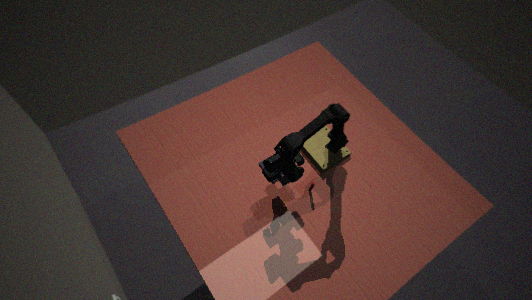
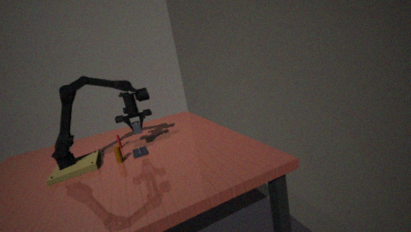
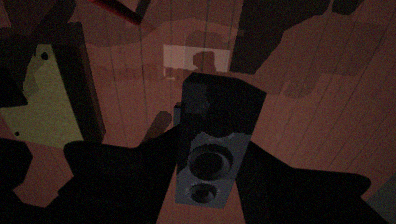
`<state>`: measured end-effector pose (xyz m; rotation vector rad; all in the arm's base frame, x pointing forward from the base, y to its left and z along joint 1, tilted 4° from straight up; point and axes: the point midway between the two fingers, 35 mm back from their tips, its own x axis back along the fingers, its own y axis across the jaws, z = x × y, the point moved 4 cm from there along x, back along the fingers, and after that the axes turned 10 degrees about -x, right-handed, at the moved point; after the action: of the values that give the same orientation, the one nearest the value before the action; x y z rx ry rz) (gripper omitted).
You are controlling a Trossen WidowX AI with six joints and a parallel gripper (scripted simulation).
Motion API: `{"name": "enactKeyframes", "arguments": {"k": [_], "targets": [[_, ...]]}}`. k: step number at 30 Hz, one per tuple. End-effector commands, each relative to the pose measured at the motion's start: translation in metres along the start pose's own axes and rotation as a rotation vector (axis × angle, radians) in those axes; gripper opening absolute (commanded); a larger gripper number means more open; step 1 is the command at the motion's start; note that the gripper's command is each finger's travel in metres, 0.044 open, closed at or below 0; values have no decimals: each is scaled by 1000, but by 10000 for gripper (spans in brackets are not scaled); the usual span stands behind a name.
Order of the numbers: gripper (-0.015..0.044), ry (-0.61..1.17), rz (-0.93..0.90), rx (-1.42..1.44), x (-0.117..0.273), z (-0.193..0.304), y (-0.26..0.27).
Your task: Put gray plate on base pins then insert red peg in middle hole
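My gripper is shut on the gray plate, which hangs above the table. Two of its round holes show in the wrist view, and its far end is in dark shade. The dark base lies on the table, below and a little nearer the camera in the exterior view, with a small pale pin showing. The arm hides it in the top view. The red peg stands apart from the gripper. Its lower part is hidden behind an orange post in the exterior view.
The orange post stands between the base and the yellow slab that carries the arm. A pale bright patch lies on the reddish table. Arm shadows cross the table.
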<state>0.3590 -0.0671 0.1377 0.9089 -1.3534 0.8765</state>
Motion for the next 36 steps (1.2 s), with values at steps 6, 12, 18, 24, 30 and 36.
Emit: {"name": "enactKeyframes", "arguments": {"k": [6,12,18,24,30,36], "targets": [[0,6,3,12,-13,28,-2],[0,7,2,16,-22,45,-2],[0,9,2,21,-30,62,-1],[0,10,0,27,-39,79,2],[0,10,0,29,-41,83,2],[0,10,0,29,-41,83,2]]}}
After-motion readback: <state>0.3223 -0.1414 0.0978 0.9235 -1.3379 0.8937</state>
